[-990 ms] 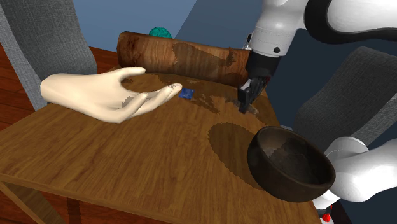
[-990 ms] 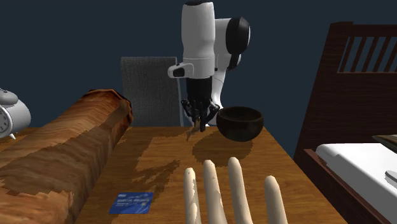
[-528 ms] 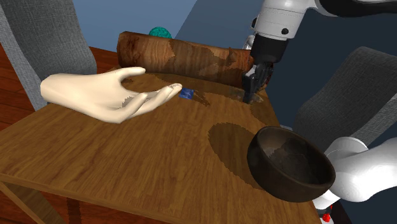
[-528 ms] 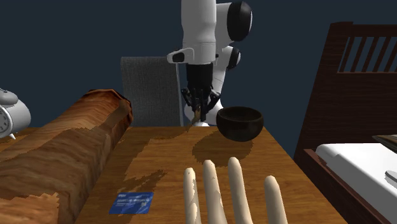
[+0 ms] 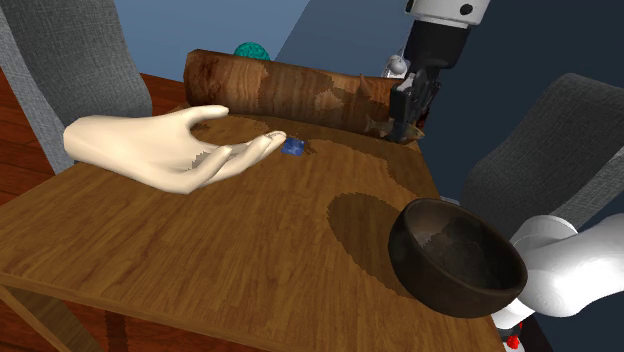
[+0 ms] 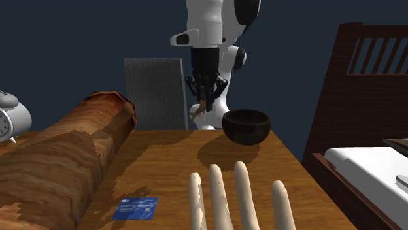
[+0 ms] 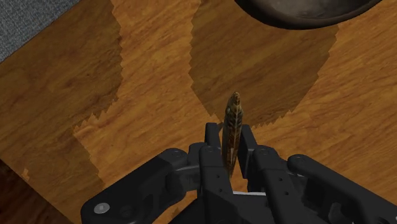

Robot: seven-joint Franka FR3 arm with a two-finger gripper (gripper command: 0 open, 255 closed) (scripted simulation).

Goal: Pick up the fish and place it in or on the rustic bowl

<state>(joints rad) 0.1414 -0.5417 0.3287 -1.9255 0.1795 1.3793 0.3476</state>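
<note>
My gripper (image 7: 230, 145) is shut on a small brown striped fish (image 7: 233, 124), which sticks out past the fingertips. In the shoulder view the gripper (image 5: 405, 122) hangs above the table's far right corner, just in front of the long brown log (image 5: 280, 88). From the second exterior view the gripper (image 6: 205, 104) is well above the wooden table (image 6: 170, 163), and the fish (image 6: 197, 112) pokes out below it. The dark rustic bowl (image 5: 455, 255) stands upright near the table's right front edge; seen across the table, this bowl (image 6: 246, 125) is lower than the gripper and to its right. The bowl's rim (image 7: 305, 11) lies ahead of the fish.
A big pale hand model (image 5: 170, 150) lies across the table's left half, fingers toward a blue card (image 5: 293, 147). The log (image 6: 59, 163) runs along one table edge. Grey chairs (image 5: 570, 140) flank the table. A bed frame (image 6: 366, 98) and an alarm clock (image 6: 10, 121) stand nearby.
The gripper has risen from the tabletop with the fish clasped in it, climbing steadily. The bowl, hand model and card have not moved.
</note>
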